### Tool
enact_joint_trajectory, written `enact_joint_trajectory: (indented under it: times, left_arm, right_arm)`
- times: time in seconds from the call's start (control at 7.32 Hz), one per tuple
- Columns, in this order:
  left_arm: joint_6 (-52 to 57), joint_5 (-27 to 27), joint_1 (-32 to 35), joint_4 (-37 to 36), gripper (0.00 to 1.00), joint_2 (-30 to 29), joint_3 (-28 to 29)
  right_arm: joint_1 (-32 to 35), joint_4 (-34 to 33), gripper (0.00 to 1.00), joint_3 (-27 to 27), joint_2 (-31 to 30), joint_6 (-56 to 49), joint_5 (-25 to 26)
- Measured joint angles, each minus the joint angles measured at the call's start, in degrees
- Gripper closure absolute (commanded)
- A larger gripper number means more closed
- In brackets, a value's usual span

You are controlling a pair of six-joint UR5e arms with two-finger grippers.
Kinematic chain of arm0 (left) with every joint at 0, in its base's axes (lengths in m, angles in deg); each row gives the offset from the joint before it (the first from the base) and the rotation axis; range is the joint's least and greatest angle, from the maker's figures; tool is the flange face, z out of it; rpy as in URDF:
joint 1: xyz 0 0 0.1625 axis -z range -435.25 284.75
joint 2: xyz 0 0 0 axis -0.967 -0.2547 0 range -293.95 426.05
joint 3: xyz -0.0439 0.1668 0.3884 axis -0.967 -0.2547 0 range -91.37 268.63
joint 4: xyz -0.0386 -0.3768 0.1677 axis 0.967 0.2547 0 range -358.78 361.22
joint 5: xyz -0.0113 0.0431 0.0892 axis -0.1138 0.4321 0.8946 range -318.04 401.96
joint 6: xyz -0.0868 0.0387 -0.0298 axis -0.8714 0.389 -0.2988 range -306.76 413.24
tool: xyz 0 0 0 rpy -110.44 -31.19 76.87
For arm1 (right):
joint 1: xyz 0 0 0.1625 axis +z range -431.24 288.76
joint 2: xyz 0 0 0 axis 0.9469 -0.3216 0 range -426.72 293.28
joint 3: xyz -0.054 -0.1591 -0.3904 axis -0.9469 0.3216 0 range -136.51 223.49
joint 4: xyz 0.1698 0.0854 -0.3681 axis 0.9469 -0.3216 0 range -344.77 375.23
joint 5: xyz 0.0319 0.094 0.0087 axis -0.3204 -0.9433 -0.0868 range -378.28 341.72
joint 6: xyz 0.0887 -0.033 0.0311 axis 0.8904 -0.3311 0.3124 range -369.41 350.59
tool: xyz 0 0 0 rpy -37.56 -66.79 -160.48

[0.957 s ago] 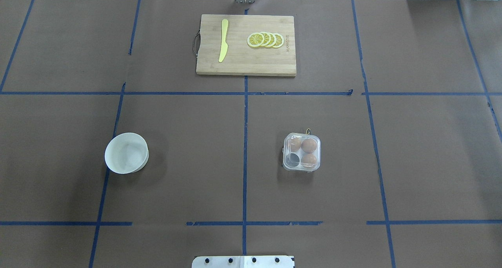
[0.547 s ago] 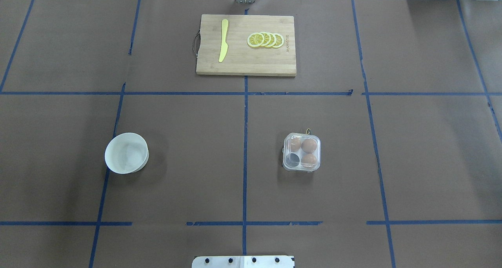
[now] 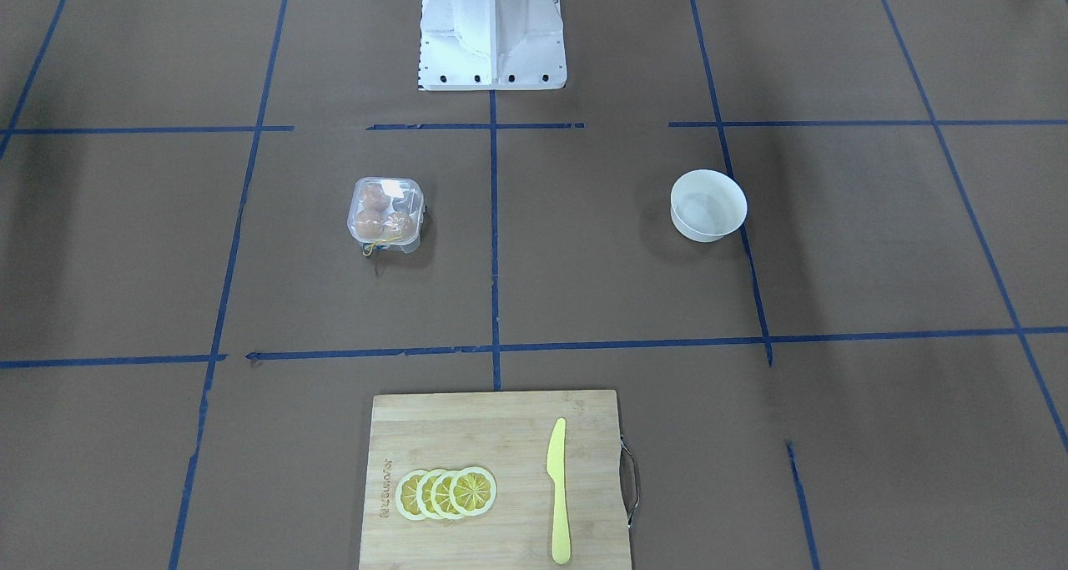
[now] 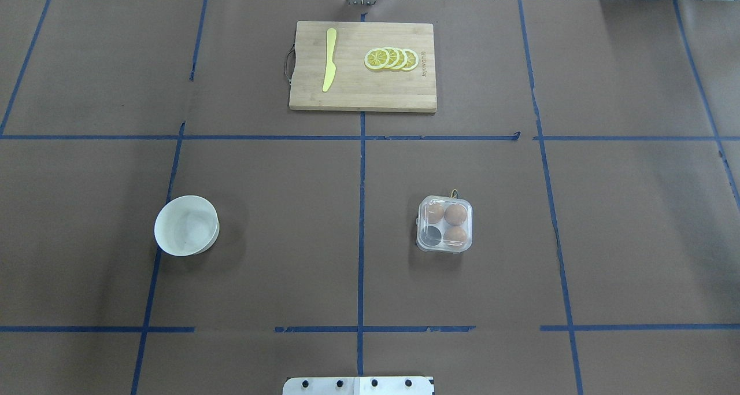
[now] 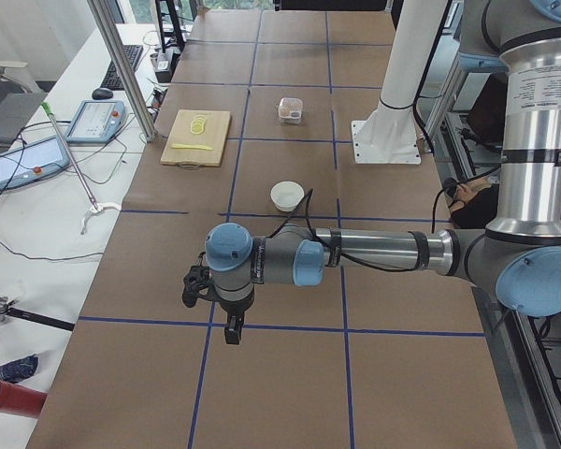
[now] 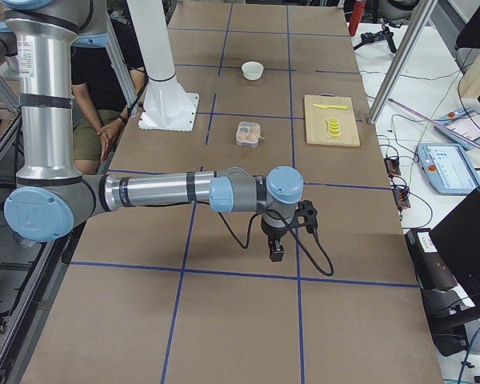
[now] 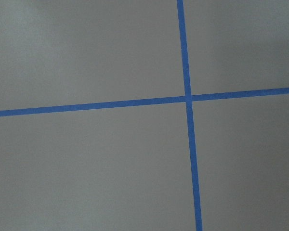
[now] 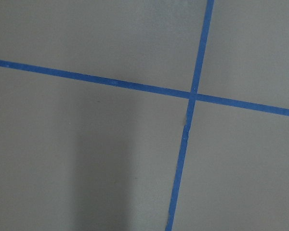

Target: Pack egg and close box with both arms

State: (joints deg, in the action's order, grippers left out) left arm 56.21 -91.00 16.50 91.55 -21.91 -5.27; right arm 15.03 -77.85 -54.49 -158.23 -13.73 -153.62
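Nothing has moved; box (image 4: 444, 231) sits right of table (image 4: 260, 169) centre, nearer right gripper (image 6: 276, 250) than left gripper (image 5: 230, 327); both are empty; cannot tell whether either is open or closed.

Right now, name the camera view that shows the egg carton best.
Overhead exterior: the egg carton sits sharp, three eggs and one empty cell plain. Front-facing shows it with some glare; both side views show it tiny; wrist cameras miss it.

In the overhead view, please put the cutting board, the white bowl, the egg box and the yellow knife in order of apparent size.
1. cutting board
2. white bowl
3. egg box, only slightly smaller than the white bowl
4. yellow knife, long but very thin, so it covers the least area
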Motion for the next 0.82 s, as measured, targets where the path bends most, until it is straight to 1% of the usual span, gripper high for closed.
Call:
enact_joint_trajectory:
  times: [0.27,0.82]
  left_arm:
    - [0.2,0.1,0.1,-1.0,0.0,1.3,-1.8]
    - [4.9,0.1,0.0,-1.8,0.0,1.9,-1.6]
  right_arm:
    - [0.0,0.2,0.0,1.2,0.2,0.0,0.0]
    - [-0.1,0.4,0.0,1.9,0.1,0.0,-0.2]
